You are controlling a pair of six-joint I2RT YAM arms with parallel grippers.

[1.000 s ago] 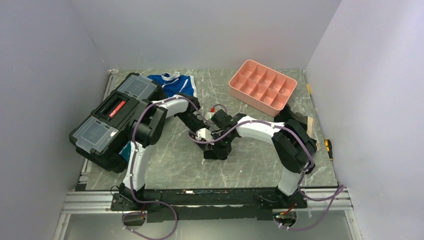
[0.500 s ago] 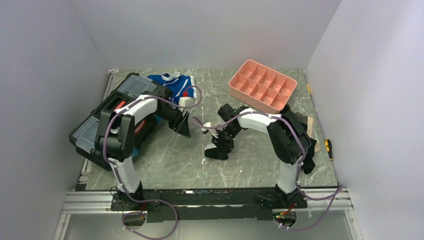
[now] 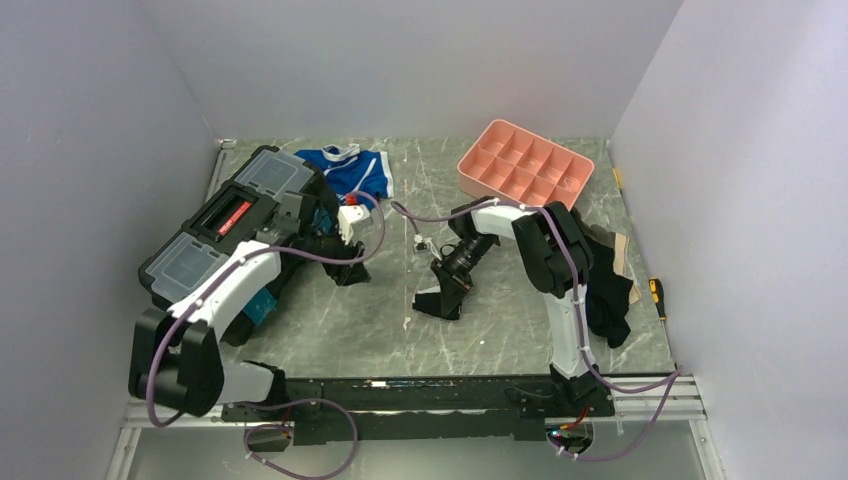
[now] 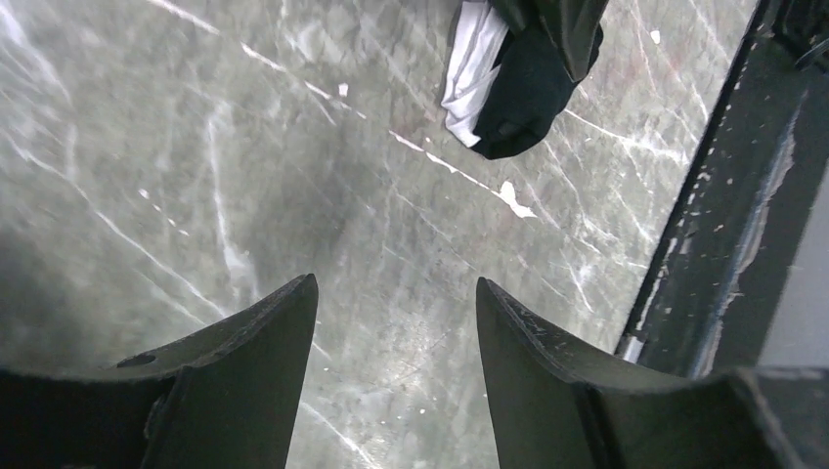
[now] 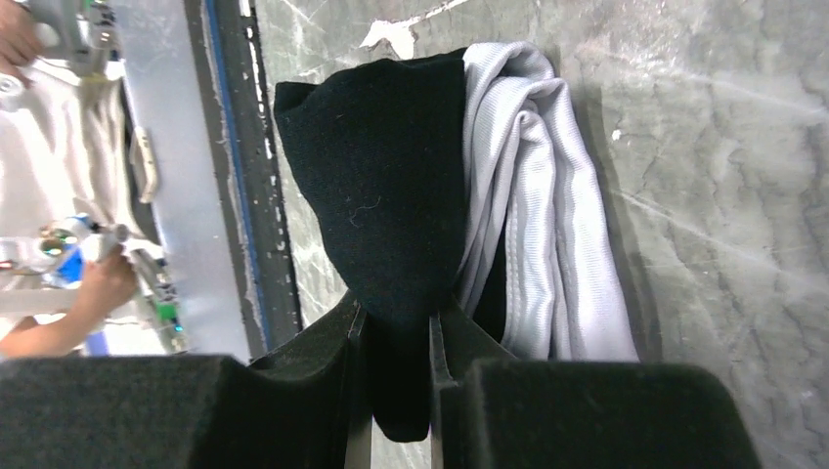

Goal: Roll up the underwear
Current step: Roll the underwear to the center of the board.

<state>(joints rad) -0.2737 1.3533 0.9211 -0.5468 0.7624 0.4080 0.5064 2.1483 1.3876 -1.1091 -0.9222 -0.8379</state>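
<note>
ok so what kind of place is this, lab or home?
Probably a lab test cell: plain white walls box in a grey marble-patterned tabletop, with staged props, a black plastic toolbox and pink compartment tray.

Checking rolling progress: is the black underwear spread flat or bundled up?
Bundled: the underwear forms a compact black lump with white fabric folded alongside, pinched by the right gripper.

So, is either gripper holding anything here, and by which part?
The right gripper is shut on the underwear, pinching a fold of its black fabric. The left gripper is open and holds nothing.
</note>
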